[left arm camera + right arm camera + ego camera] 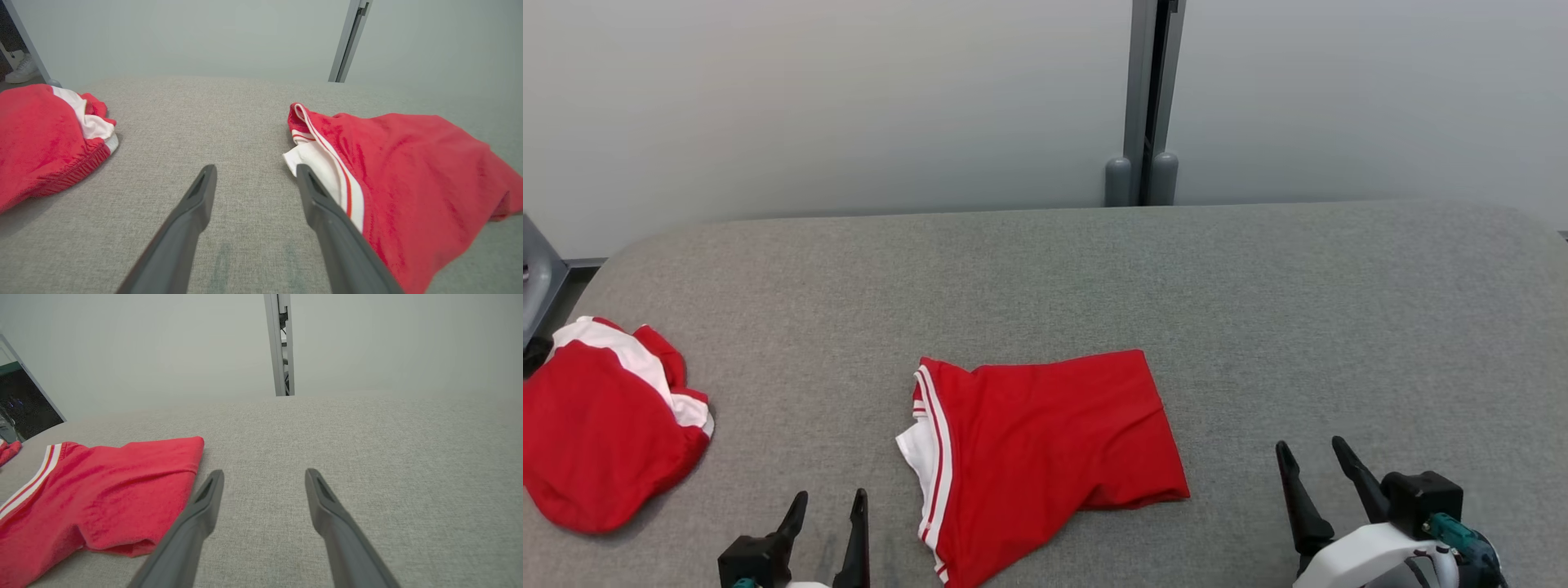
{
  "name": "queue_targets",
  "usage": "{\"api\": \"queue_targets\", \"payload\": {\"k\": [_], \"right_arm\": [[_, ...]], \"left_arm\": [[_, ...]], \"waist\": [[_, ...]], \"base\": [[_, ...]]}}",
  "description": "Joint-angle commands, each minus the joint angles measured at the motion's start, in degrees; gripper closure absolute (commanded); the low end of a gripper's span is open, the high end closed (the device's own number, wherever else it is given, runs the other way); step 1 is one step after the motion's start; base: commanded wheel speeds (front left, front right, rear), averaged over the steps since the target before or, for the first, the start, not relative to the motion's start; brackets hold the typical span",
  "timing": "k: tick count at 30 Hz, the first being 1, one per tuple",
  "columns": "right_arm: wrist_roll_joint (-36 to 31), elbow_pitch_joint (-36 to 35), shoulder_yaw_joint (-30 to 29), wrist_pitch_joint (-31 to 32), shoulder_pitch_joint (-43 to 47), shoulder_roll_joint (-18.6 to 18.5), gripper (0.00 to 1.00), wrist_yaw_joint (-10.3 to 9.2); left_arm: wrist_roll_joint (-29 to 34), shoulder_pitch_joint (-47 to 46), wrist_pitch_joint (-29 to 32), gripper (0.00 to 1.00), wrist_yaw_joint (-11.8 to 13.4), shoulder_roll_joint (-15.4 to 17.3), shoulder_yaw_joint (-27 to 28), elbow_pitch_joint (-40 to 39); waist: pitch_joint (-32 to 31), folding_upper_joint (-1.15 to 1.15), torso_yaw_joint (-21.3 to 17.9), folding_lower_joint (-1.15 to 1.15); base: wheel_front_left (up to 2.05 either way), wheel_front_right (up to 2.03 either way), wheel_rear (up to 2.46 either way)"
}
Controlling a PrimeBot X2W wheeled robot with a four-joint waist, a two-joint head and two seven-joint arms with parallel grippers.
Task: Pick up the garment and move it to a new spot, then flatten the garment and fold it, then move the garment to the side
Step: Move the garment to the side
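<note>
A red garment (1045, 449) with white stripes along one edge lies folded flat on the grey table (1094, 269), near the front middle. In the left wrist view the garment (400, 171) sits just right of my fingers; in the right wrist view the garment (98, 486) lies to the left. My left gripper (829, 502) stands open at the lower left, a little left of the garment's striped edge, holding nothing. Over bare table to the garment's right, my right gripper (1311, 453) is open and empty too.
A second red and white garment (600, 425) lies bunched at the table's left edge, also in the left wrist view (45, 134). A grey post (1147, 98) stands against the pale wall behind the table. A person's white shoe (20, 69) shows on the floor beyond.
</note>
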Motion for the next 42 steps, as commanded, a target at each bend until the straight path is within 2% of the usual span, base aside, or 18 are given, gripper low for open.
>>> {"api": "queue_targets", "payload": {"k": [1,8,13,19,25,26,27,28,29,34,42], "right_arm": [[0.72,0.37,0.80,-0.28,-0.39,-0.30,0.00,0.00],[3.68,3.39,6.49,-0.28,-5.97,-0.36,0.00,0.00],[3.75,7.34,7.44,-0.28,-10.10,-0.37,0.00,0.00],[4.89,15.00,7.11,-0.27,-15.16,-0.36,0.00,0.00],[7.65,25.57,8.05,-0.22,-19.05,-0.34,0.00,0.00],[8.40,26.94,8.86,0.10,-19.40,-0.34,0.14,0.00],[9.55,27.89,9.77,0.33,-19.69,-0.28,0.57,0.00],[10.59,28.65,10.44,0.32,-19.97,-0.27,0.92,0.00],[10.99,29.36,11.32,0.31,-20.37,-0.27,1.00,0.00],[10.40,27.97,7.68,-0.09,-22.74,-0.63,1.00,-0.05],[5.99,22.47,2.86,-0.14,-20.04,-0.46,1.00,-0.02]], "left_arm": [[-0.36,-0.30,-0.08,0.00,-0.16,0.26,-0.25,-0.16],[-0.64,-2.19,-0.08,0.00,-0.65,0.26,-2.80,-0.13],[-1.03,-3.50,-0.08,0.00,-0.54,0.23,-4.02,-0.38],[-1.35,-4.79,-0.08,0.00,-0.52,0.25,-5.00,-0.60],[-2.05,-5.47,-0.08,0.00,-0.56,0.26,-5.11,-0.85],[-1.97,-5.55,-0.08,0.00,-0.57,0.25,-5.06,-0.93],[-1.84,-5.63,-0.08,0.00,-0.58,0.24,-5.01,-1.03],[-1.68,-5.71,-0.08,0.00,-0.62,0.24,-4.94,-1.04],[-1.57,-5.84,-0.08,0.00,-0.63,0.24,-4.91,-1.09],[-1.75,-5.47,-0.08,0.00,-0.43,0.18,-3.42,-1.63],[-0.53,-4.77,-0.08,0.00,-1.41,0.22,-2.76,-2.05]], "waist": [[0.70,0.00,0.82,0.00],[4.14,0.00,5.25,0.00],[5.93,0.00,8.20,0.00],[7.69,0.00,11.78,0.00],[8.92,0.00,13.40,0.00],[9.01,0.00,13.47,0.00],[9.11,0.00,13.51,0.00],[9.16,0.00,13.46,0.00],[9.15,0.00,13.24,0.00],[8.45,0.00,9.71,0.00],[7.11,0.00,-2.89,0.00]], "base": [[0.00,0.00,0.00],[0.00,0.00,0.00],[0.00,0.00,0.00],[0.00,0.00,0.00],[0.00,0.00,0.00],[0.00,0.00,0.00],[0.00,0.00,0.00],[0.00,0.00,0.00],[0.00,0.00,0.00],[0.00,0.00,0.00],[0.00,0.00,0.00]]}}
